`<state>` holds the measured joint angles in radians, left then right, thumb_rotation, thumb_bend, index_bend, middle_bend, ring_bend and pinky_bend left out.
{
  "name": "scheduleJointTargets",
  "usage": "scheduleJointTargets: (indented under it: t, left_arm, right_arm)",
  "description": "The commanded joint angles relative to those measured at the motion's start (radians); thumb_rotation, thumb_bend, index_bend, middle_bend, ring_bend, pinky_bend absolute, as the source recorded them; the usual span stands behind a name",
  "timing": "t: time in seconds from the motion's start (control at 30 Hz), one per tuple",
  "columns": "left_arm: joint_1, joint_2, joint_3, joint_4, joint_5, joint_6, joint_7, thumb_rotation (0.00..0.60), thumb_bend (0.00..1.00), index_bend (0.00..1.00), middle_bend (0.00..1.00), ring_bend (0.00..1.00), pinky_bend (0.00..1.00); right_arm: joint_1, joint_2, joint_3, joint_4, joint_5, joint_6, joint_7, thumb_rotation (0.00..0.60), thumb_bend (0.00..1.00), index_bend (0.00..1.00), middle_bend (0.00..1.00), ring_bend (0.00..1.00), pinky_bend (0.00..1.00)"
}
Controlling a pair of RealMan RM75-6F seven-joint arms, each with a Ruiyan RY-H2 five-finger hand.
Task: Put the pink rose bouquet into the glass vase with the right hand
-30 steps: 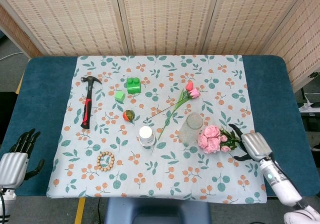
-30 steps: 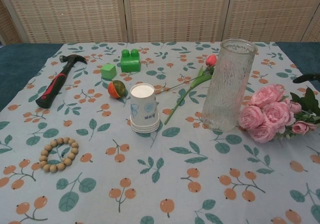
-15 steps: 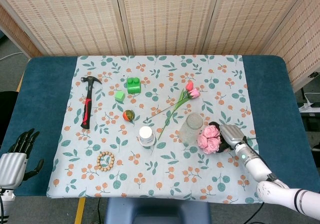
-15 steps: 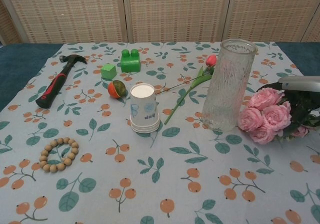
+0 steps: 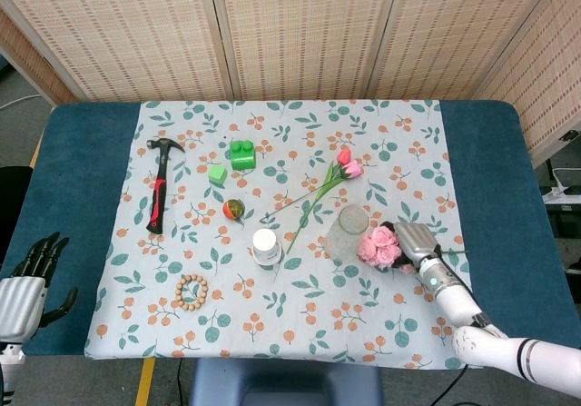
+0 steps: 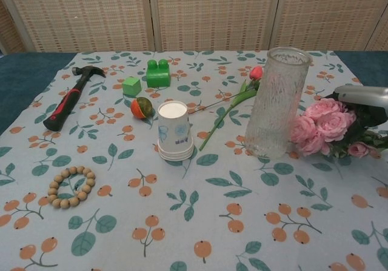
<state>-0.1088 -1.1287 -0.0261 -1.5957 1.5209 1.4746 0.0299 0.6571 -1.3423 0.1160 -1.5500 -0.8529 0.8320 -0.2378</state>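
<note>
Pink rose bouquet [image 5: 379, 246] beside glass vase [image 5: 347, 232], grasped by right hand [image 5: 415, 240]

In the chest view the right hand [image 6: 362, 95] is cut off by the picture's right edge, with a grey sliver showing above the pink rose bouquet [image 6: 324, 127]. Its fingers are closed on the stems. The left hand [image 5: 29, 283], off the surface's near left corner, is partly cropped.
</note>
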Motion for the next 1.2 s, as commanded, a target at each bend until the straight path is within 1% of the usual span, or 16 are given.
scheduleJointTargets:
  t: [0.03,0.13,0.23,0.33,0.47,0.57,0.63,0.73,0.83,0.93,1.07,1.2]
  left_arm:
    - [0.000,0.000,0.000,-0.001,0.000,0.000,0.000,0.600,0.37,0.01,0.02,0.05,0.29]
    - [0.000,0.001,0.000,-0.002,0.001,0.001,-0.001,0.600,0.37,0.01,0.02,0.05,0.29]
    - [0.000,0.001,0.001,-0.003,0.003,0.000,0.000,0.600,0.37,0.01,0.02,0.05,0.29]
    - [0.000,0.000,0.001,-0.004,0.004,0.000,0.001,0.600,0.37,0.01,0.02,0.05,0.29]
    - [-0.001,0.000,0.002,-0.005,0.003,-0.003,0.003,0.600,0.37,0.01,0.02,0.05,0.29]
    - [-0.001,0.001,0.003,-0.007,0.004,-0.004,0.005,0.600,0.37,0.01,0.02,0.05,0.29]
    - [-0.001,0.001,0.004,-0.008,0.006,-0.004,0.004,0.600,0.37,0.01,0.02,0.05,0.29]
    - [-0.001,0.001,0.004,-0.007,0.006,-0.004,0.003,0.600,0.37,0.01,0.02,0.05,0.29]
    - [-0.002,0.001,0.003,-0.006,0.003,-0.007,0.001,0.600,0.37,0.01,0.02,0.05,0.29]
    - [-0.002,0.000,0.004,-0.005,0.003,-0.008,0.001,0.600,0.37,0.01,0.02,0.05,0.29]
    - [-0.002,0.001,0.003,-0.006,0.006,-0.005,0.000,0.600,0.37,0.01,0.02,0.05,0.29]
    - [-0.001,0.001,0.003,-0.006,0.008,-0.002,-0.002,0.600,0.37,0.01,0.02,0.05,0.29]
  right_arm:
    - [-0.073,0.065,0.017,-0.120,-0.142,0.195,0.011,0.600,0.44,0.85,1.00,0.94,1.00]
    - [-0.129,0.109,0.029,-0.203,-0.225,0.353,-0.003,0.600,0.44,0.85,1.00,0.94,1.00]
    - [-0.177,0.145,0.048,-0.280,-0.305,0.486,-0.005,0.600,0.44,0.85,1.00,0.94,1.00]
    - [-0.210,0.187,0.064,-0.367,-0.383,0.565,0.022,0.600,0.44,0.85,1.00,0.94,1.00]
    - [-0.228,0.244,0.091,-0.471,-0.462,0.607,0.074,0.600,0.44,0.85,1.00,0.94,1.00]
    - [-0.226,0.264,0.119,-0.534,-0.498,0.612,0.135,0.600,0.44,0.85,1.00,0.94,1.00]
    - [-0.217,0.273,0.140,-0.571,-0.507,0.596,0.198,0.600,0.44,0.85,1.00,0.94,1.00]
    - [-0.198,0.290,0.168,-0.614,-0.501,0.558,0.279,0.600,0.44,0.85,1.00,0.94,1.00]
    - [-0.175,0.289,0.200,-0.633,-0.489,0.534,0.323,0.600,0.45,0.86,1.00,0.94,1.00]
    - [-0.149,0.280,0.234,-0.654,-0.448,0.503,0.372,0.600,0.47,0.86,1.00,0.94,1.00]
    - [-0.116,0.299,0.277,-0.682,-0.365,0.437,0.449,0.600,0.49,0.86,1.00,0.94,1.00]
    - [-0.103,0.298,0.310,-0.679,-0.306,0.425,0.485,0.600,0.51,0.86,1.00,0.94,1.00]
